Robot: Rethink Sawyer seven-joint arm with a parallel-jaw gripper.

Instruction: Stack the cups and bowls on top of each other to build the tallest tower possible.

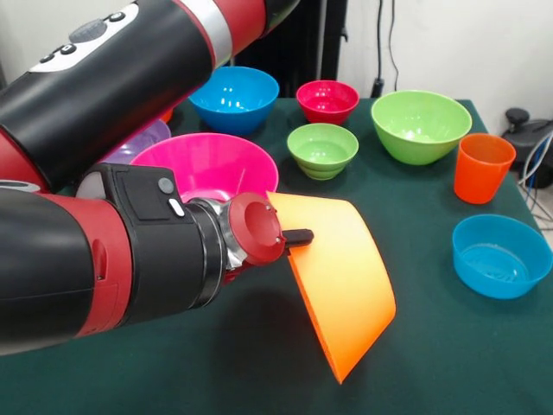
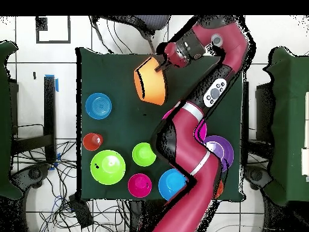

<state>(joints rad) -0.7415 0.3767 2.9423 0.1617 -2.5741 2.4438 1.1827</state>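
Gripping the rim of the big orange bowl (image 1: 341, 281), the gripper (image 1: 296, 237) holds it tilted above the table (image 1: 449, 363), jaws closed on it

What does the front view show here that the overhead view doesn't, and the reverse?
Only the front view shows the pink bowl nearly whole.

Only the overhead view shows the purple bowl clearly, plus the floor and cables around the table.

Both show the orange cup, the large green bowl and the small blue bowl.
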